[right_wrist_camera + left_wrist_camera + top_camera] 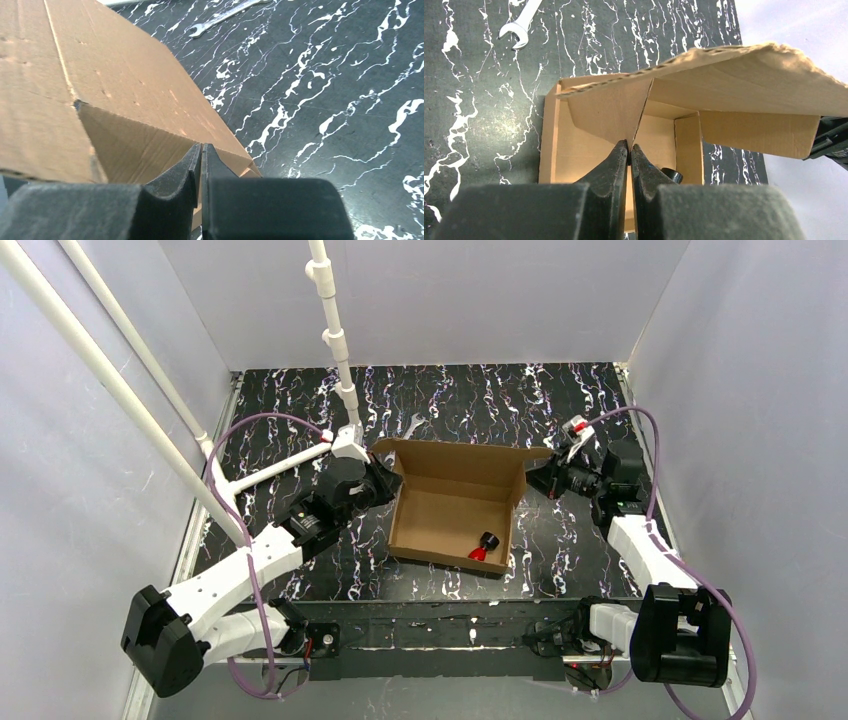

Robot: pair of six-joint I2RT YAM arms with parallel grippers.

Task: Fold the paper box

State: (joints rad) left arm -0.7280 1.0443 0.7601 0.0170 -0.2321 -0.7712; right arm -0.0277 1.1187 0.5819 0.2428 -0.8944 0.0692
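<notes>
The box [450,510] sits in the middle of the worktop [570,405]. Its tray is formed and open on top, and its lid panel stands up along the far side. A small black-and-red part [483,545] lies inside the box, at its near right corner.

The left gripper [385,478] is at the box's far left corner. In the left wrist view its jaws are pinched together on the pointed tip of a cardboard flap that hangs from the lid, with the tray below and beyond the gripper.

The right gripper [540,475] is at the box's far right corner, against the end of the lid. In the right wrist view its jaws are drawn narrow with only a thin slit between them. A sliver of brown cardboard shows in that slit, and the box's outer face fills the left of the view.

A wrench [415,425] lies on the worktop just beyond the box's far side, clear of the box.
</notes>
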